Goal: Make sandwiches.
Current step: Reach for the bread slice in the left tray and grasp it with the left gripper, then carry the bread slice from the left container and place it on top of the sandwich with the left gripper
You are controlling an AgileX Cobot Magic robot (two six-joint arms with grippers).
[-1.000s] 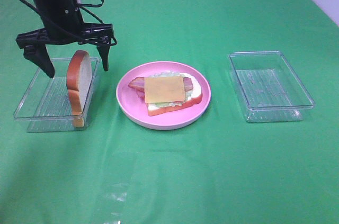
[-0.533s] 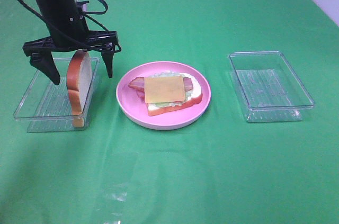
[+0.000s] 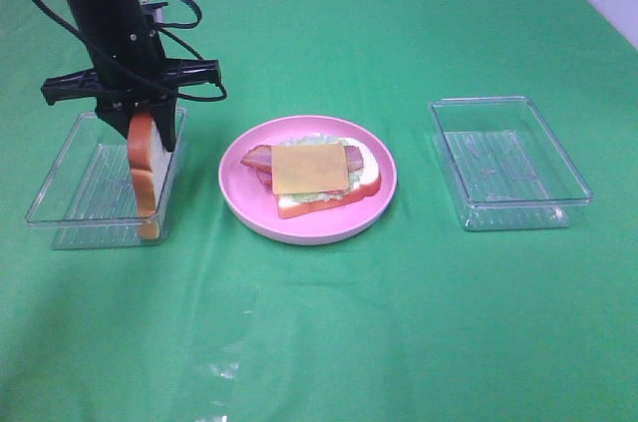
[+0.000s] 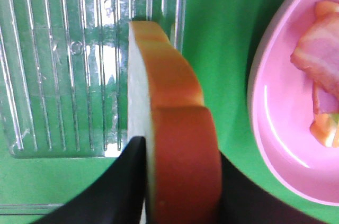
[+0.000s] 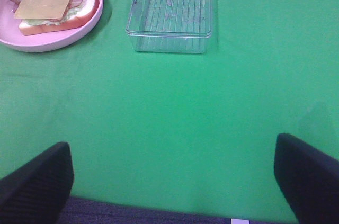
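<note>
Your left gripper (image 3: 143, 123), upper left of the exterior view, is clamped on the top edge of the bread slice (image 3: 147, 163), which stands on edge against the right wall of the left tray (image 3: 60, 193). The wrist view shows both fingers pressed to the slice's two flat faces. The rest of the sandwich (image 3: 314, 175) (bread, lettuce, bacon, cheese on top) sits on the pink plate (image 3: 239, 193), mid-frame. Your right gripper (image 5: 169, 176) is spread wide, holding nothing. Risks: the grip is high on the slice, so it could swing or slip on lift; the bottom edge may snag the tray wall & drag the tray; a crooked drop could shove the cheese off.
</note>
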